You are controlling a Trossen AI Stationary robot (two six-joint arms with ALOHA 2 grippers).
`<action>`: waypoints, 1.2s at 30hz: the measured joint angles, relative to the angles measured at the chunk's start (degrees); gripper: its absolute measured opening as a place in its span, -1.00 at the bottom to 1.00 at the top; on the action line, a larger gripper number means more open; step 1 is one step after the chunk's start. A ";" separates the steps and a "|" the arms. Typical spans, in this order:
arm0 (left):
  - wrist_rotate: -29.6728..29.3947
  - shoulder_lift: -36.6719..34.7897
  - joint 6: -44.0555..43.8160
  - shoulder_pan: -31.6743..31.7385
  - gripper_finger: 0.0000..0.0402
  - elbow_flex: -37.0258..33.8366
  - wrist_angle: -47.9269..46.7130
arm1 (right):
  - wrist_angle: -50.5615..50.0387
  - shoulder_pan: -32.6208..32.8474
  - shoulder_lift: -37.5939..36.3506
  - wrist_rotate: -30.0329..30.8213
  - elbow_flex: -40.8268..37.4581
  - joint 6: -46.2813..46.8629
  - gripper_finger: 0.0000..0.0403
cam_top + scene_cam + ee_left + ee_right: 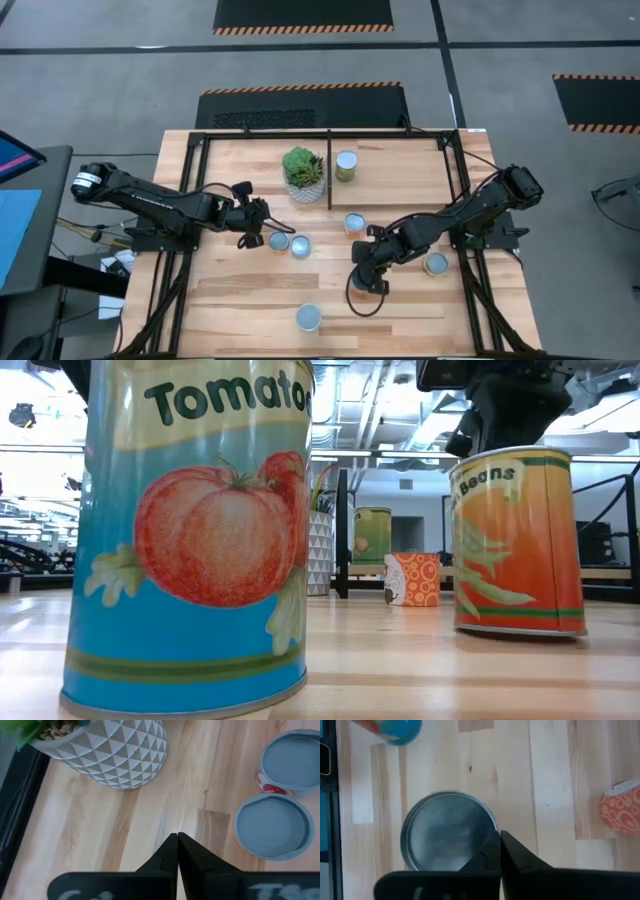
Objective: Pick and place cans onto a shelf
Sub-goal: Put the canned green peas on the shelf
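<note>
though its arm hides a can (449,830), the right tool (500,836) is pinched on the can's rim.

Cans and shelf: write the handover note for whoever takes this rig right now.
Left hand: shut, empty, over bare board beside two pale-blue-topped cans.
Right hand: shut on the rim of a silver-topped can, gripping it.
Possibly done: one green-label can stands at the far end, just right of the shelf's centre bar, beside the plant.
Remaining: six cans on the nearer boards, including an upright orange can, a can by the right arm and a near-edge can.
</note>
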 joint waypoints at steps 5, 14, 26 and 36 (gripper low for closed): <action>-1.51 0.00 0.14 0.00 -1.00 0.00 0.00 | -1.10 -0.31 0.12 -0.02 0.97 2.03 -0.97; -1.55 0.01 -0.02 -0.01 -1.00 0.00 0.00 | -16.68 -3.02 0.11 8.16 10.92 1.24 -0.98; -1.53 0.01 0.20 -0.01 -1.00 0.00 0.00 | -29.17 -13.65 0.07 13.32 16.85 -8.17 -0.99; -1.53 0.01 0.20 0.00 -1.00 0.00 -0.03 | -27.71 -26.07 -1.14 10.87 16.89 -17.84 -0.99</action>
